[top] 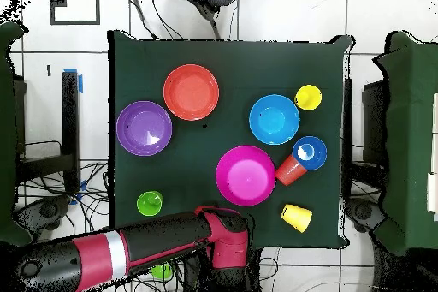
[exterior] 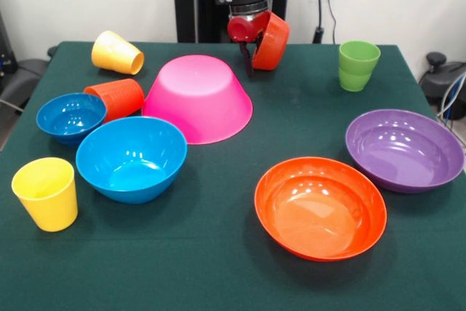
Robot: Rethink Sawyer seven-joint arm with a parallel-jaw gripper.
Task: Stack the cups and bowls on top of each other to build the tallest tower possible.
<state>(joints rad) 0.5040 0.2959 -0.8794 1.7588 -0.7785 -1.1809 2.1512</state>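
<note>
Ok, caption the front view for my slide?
Claw holds small orange bowl above the table beside upturned pink bowl.

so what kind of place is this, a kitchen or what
Not a kitchen: most likely a robotics lab or test room. A red and black robot arm reaches over a table covered in green cloth, cables trail across the tiled floor, and the bowls and cups are bright plastic.

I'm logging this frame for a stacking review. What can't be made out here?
- Overhead view: the small orange bowl and the pincer holding it are hidden under the arm.
- Front view: the pincer's grip on the bowl's rim is partly covered by the bowl itself.
- Front view: the arm is cut off by the top edge.
- Front view: the orange-red cup lies partly behind the small blue bowl.
</note>
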